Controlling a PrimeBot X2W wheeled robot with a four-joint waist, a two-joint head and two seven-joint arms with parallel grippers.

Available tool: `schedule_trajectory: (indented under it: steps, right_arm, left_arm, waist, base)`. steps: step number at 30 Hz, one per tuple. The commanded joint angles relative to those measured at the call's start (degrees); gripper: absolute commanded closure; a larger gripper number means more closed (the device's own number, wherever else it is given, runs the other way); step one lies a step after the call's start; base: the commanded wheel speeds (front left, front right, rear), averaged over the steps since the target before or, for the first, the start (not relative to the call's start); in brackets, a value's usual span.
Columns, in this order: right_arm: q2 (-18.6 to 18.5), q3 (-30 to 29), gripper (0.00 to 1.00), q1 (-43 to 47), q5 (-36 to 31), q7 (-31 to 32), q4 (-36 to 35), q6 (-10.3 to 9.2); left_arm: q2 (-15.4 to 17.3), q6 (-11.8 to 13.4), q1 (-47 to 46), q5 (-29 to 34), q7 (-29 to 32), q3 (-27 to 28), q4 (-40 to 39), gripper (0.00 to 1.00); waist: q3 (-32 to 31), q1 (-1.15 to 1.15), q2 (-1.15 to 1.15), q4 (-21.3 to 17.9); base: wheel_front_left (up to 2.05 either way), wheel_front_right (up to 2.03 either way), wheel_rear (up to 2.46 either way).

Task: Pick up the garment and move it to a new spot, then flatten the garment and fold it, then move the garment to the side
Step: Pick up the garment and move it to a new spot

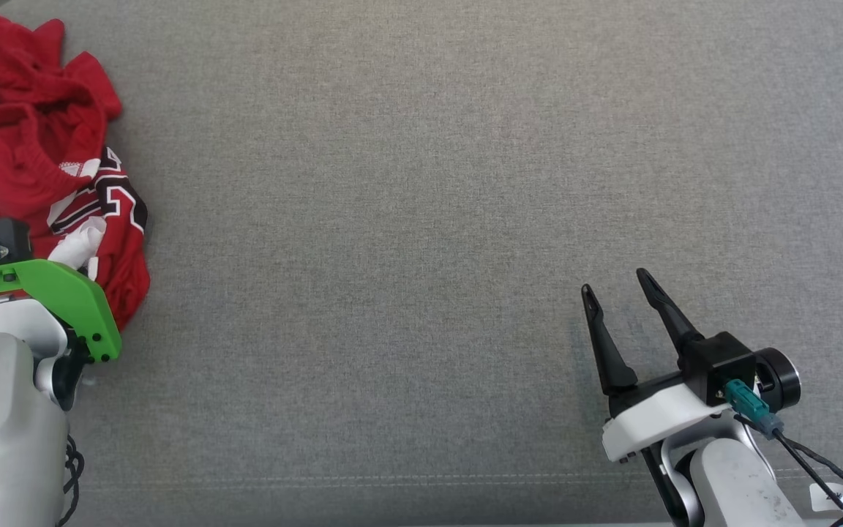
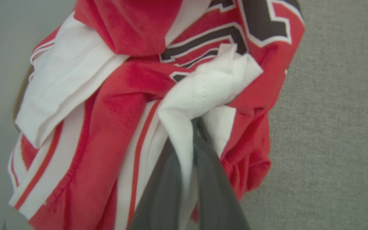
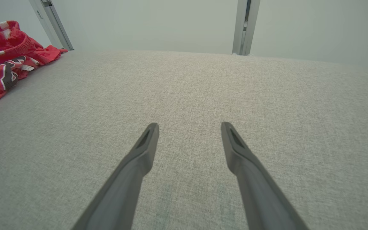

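Observation:
The garment is a red jersey with white stripes and black numerals, crumpled in a heap at the far left of the grey surface. In the left wrist view the garment is close up, and my left gripper is shut on a white fold of it, the cloth pinched between the two dark fingers. The head view has the left wrist with its green bracket over the heap's near edge, fingers hidden. My right gripper stands open and empty at the lower right, far from the garment. Its fingers hover above bare fabric.
The grey fabric-covered surface spreads wide between the heap and the right arm. A pale wall with two metal uprights rises behind its far edge. A seam runs along the near edge.

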Motion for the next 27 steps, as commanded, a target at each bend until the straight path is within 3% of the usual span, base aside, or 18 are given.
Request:
schedule_trajectory:
  steps: [1, 9, 16, 21, 27]
  right_arm:
    - [-0.12, -0.04, 0.00, -0.49, 0.31, -0.37, 0.48, 0.00]
    - [0.07, -0.32, 0.00, 0.32, 1.25, -0.61, 1.87, 0.00]
    - [0.12, -0.80, 0.00, 1.81, 2.36, -0.70, 1.96, 0.00]
    - [0.10, -0.28, 0.00, 1.97, 2.95, -0.68, 1.63, 0.00]
    - [0.12, 0.79, 0.00, 1.04, 4.16, -0.69, 1.31, 0.00]
  left_arm:
    - [-0.33, -0.51, -0.45, -0.91, 0.23, -0.07, -0.47, 1.00]
    - [-3.35, -1.71, -0.46, -5.78, 0.49, -0.26, -5.51, 1.00]
    - [-10.00, -1.98, 0.13, -9.60, 1.44, -3.27, -14.11, 1.00]
    - [-14.07, -1.80, -1.49, -10.16, 1.22, -6.68, -17.38, 1.00]
    - [-15.79, -0.37, -3.41, -12.34, -0.58, -11.71, -16.91, 1.00]
  waist:
    - [-0.84, 0.00, 0.00, 0.00]
    - [-4.67, 0.00, 0.00, -0.40]
    - [-8.20, 0.00, 0.00, -2.36]
    - [-9.66, 0.00, 0.00, -5.93]
    - [-9.31, 0.00, 0.00, -12.48]
  base:
    - [0.00, 0.00, 0.00]
    - [0.00, 0.00, 0.00]
    - [0.00, 0.00, 0.00]
    - [0.00, 0.00, 0.00]
    - [0.00, 0.00, 0.00]
